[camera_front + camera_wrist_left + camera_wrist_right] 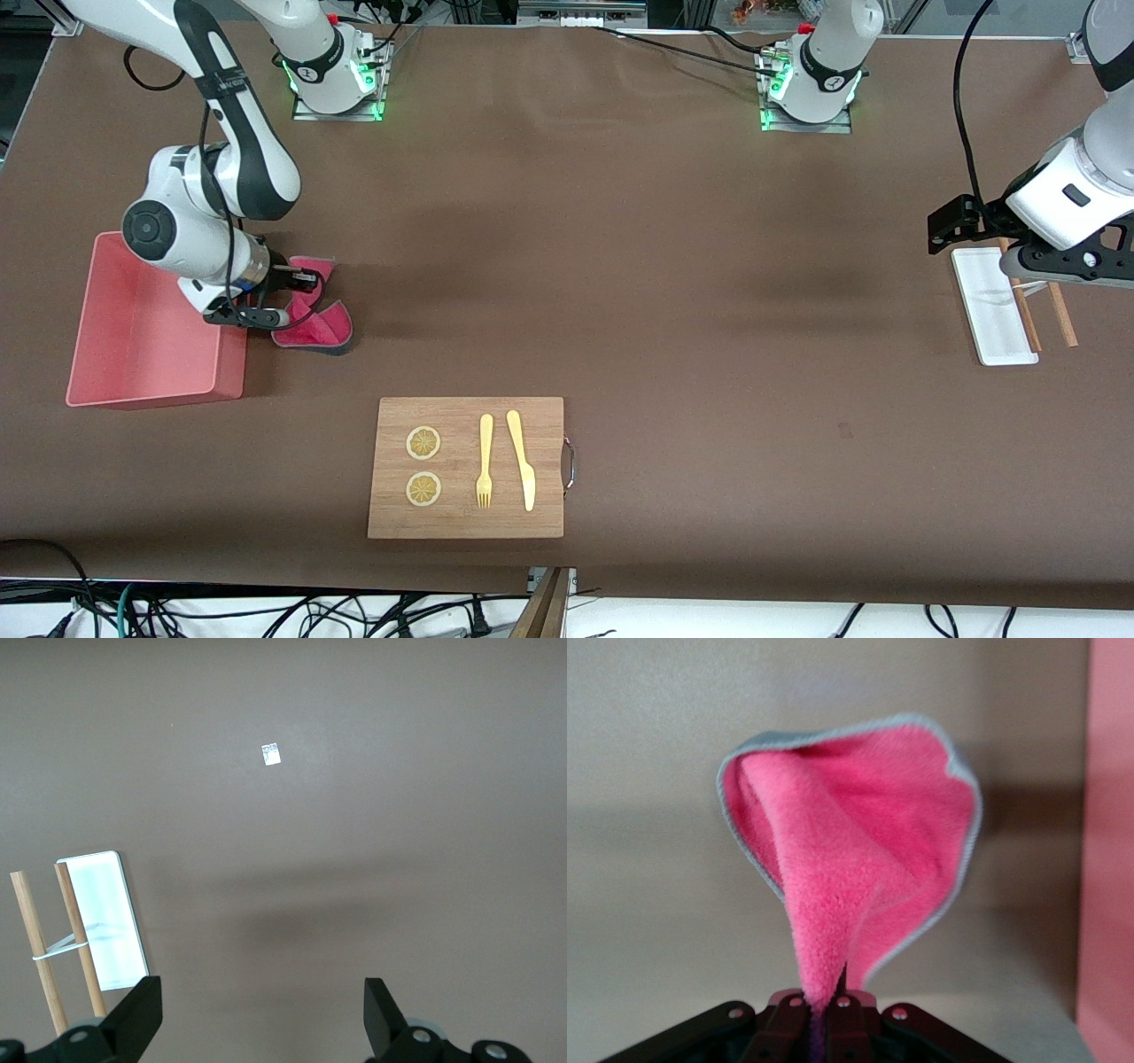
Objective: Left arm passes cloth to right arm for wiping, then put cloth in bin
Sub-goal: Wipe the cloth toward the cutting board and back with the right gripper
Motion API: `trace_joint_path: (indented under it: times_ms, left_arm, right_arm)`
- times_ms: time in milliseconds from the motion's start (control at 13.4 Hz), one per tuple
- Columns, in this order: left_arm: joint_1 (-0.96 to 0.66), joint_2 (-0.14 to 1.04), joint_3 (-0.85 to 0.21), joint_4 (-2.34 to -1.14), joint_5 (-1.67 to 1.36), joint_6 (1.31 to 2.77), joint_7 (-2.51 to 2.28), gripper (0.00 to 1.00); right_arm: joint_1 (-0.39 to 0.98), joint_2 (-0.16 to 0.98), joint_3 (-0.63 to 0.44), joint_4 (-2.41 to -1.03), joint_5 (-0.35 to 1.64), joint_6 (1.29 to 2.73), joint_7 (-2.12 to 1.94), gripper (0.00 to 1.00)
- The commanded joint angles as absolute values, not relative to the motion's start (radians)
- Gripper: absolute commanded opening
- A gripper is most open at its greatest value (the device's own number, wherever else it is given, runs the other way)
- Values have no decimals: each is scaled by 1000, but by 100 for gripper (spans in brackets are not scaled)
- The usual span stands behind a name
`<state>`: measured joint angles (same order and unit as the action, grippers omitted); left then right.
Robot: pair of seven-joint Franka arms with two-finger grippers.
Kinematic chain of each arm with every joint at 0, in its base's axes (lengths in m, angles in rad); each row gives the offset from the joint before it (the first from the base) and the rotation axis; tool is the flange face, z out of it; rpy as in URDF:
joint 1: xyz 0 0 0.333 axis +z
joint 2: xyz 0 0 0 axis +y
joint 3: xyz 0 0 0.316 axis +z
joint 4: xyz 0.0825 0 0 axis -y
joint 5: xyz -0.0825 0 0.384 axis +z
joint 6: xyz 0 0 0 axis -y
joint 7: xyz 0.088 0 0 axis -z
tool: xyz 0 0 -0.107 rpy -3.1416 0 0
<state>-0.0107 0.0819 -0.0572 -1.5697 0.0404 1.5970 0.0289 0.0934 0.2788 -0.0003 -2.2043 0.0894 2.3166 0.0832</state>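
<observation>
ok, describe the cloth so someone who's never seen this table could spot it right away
Start at the pink bin at the right arm's end of the table. Right beside it, toward the table's middle, the right hand is shut on the cloth, which droops from it. It is the only soft thing here: bright pink fleece with a grey edge, unlike the hard-walled bin.

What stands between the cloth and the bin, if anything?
Nothing visible does. The right end effector is shut on the cloth, which hangs just beside the bin, at its wall toward the middle of the table. Only that upright wall separates them. The left end effector waits open over the white tray.
</observation>
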Motion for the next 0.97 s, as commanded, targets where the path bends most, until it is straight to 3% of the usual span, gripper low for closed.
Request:
trace_joint_path:
  times_ms: [0, 522, 896]
  left_arm:
    - [-11, 61, -60, -1578, 49, 1579, 23, 100]
    - [-9, 61, -60, -1578, 43, 1575, 23, 100]
    - [-9, 61, -60, -1578, 43, 1575, 23, 100]
  right_arm:
    - [185, 328, 9, -2203, 80, 2388, 216, 0]
    - [498, 446, 12, -2045, 91, 2416, 720, 0]
    - [588, 497, 15, -1899, 104, 2364, 910, 0]
